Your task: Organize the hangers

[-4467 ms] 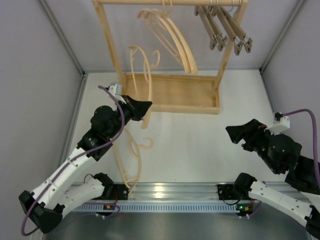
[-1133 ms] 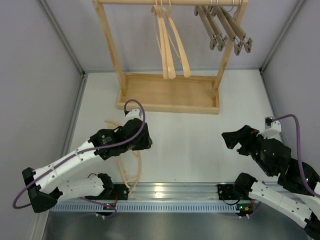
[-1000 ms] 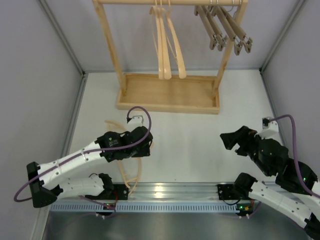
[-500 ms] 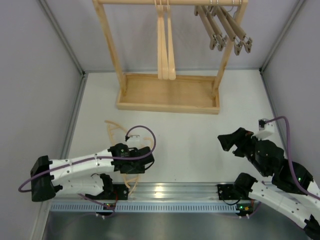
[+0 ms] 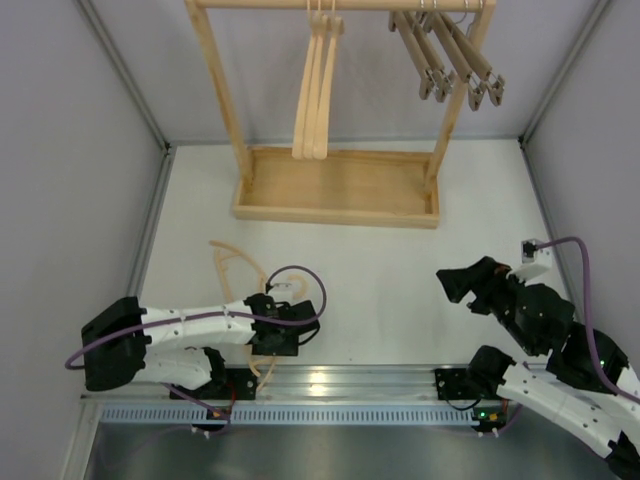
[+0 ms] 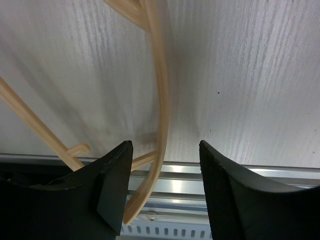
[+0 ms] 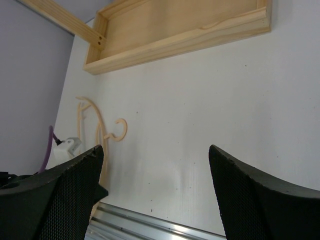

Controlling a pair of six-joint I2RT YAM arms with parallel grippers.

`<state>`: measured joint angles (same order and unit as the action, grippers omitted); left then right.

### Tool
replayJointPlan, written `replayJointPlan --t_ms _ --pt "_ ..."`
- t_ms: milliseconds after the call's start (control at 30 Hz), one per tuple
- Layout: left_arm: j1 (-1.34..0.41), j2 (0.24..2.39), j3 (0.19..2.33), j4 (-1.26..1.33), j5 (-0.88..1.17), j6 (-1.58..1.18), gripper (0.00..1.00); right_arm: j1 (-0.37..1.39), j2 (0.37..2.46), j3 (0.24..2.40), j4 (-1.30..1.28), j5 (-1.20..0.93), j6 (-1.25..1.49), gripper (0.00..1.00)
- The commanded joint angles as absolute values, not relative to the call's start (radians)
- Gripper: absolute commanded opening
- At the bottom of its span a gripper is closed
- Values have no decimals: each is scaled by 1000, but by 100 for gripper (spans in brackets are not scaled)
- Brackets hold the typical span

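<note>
Left arm lies low along the near left of the surface [image 5: 400, 260].

Left claw [image 6: 165, 146]: jaws moderately wide, straddling one curved arm of a pale hanger [image 6: 161, 95] that lies flat. The wrist view shows a gap on both sides of the wood, so no contact. The overhead view cannot confirm this, since the wrist covers the fingers there.

The wrist view also shows a second pale hanger [image 6: 30, 112] running slantwise and disappearing behind one finger [image 6: 112, 185]. The curved arm's end reaches over the aluminium rail [image 6: 240, 180] at the near edge.

Right claw [image 7: 156, 150]: jaws wide, nothing between them, held above the near right of the surface. Its camera sees a wooden hook [image 7: 119, 131] among the hangers lying on the surface at near left, from a low angle. It also sees the tray base [image 7: 180, 35] of the rack.

Only the overhead view shows the rack's top bar [image 5: 250, 4]. Three hung pale hangers [image 5: 312, 90] sit close together left of its middle. Four clamp bars [image 5: 445, 55] are bunched at its right end.
</note>
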<state>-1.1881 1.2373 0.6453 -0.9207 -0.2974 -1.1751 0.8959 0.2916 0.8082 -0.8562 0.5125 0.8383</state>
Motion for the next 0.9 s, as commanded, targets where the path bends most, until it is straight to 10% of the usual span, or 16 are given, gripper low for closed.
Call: replayJointPlan --t_ms 0,267,633,867 --pt "-1177 1246 614 -822 -275 -1155 60 905 275 798 -808 506 831 83" --pt "-1167 1262 551 -724 -235 -1150 51 905 264 784 -808 506 838 83" --pt "-1167 1296 545 -690 -201 -1157 0 905 244 773 -810 502 841 83" --pt "-1167 1171 603 -699 -160 -1158 0 905 256 793 -810 502 838 82"
